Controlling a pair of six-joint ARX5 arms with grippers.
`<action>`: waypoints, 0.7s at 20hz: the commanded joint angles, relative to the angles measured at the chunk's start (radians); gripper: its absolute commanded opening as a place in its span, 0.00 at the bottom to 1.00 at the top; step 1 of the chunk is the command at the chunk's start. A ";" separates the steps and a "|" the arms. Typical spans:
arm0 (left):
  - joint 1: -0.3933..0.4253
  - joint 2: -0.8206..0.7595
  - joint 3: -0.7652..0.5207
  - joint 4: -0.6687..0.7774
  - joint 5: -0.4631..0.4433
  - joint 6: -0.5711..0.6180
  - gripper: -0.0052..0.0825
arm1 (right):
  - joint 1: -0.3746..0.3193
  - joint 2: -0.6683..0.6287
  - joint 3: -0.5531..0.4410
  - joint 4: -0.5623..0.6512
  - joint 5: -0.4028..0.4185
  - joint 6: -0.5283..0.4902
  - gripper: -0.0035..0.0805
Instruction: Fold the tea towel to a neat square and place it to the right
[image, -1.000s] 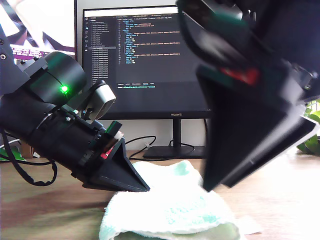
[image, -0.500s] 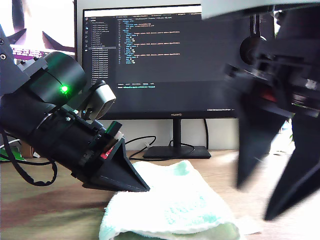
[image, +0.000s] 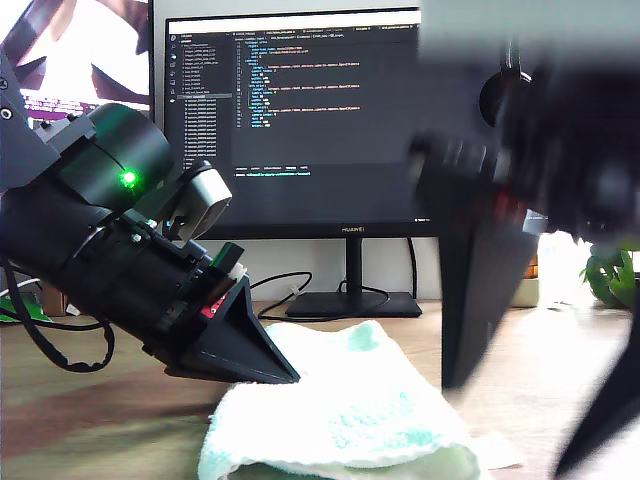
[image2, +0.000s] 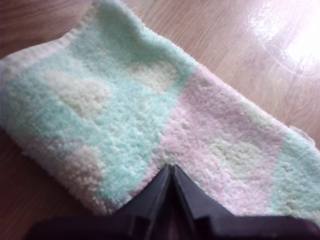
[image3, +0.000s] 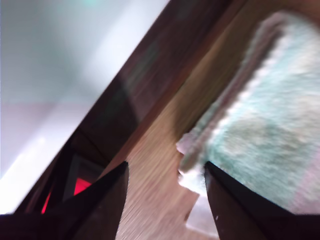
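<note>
The tea towel (image: 350, 420) lies folded on the wooden table, pale mint with a pink band. In the first wrist view the tea towel (image2: 125, 115) fills most of the picture. My first gripper (image2: 171, 169) is shut, its tips resting on the cloth. In the exterior view my first gripper (image: 290, 378) reaches in from that view's left. My second gripper (image: 508, 428) is open and blurred at the exterior view's right, beside the towel's edge. Seen from the second wrist, my second gripper (image3: 165, 167) hangs above bare wood next to the tea towel (image3: 260, 130).
A monitor (image: 300, 120) on a stand (image: 350, 300) rises behind the towel. A green plant (image: 615, 275) sits at the exterior view's far right. Black cables (image: 60, 350) hang at that view's left. Bare table (image: 100, 420) shows in front of the first arm.
The second gripper has pulled away from the towel toward the exterior view's right, opened its jaws and dropped lower. The first arm and the towel have stayed put.
</note>
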 joint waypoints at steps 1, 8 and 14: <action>-0.006 0.055 -0.024 -0.025 -0.023 0.009 0.04 | -0.001 0.022 0.003 0.018 0.007 -0.027 0.56; -0.006 0.055 -0.024 -0.023 -0.023 0.009 0.04 | -0.076 0.039 0.003 0.055 0.024 -0.159 0.51; -0.006 0.055 -0.024 -0.023 -0.023 0.009 0.04 | -0.104 0.100 0.003 0.064 -0.042 -0.237 0.47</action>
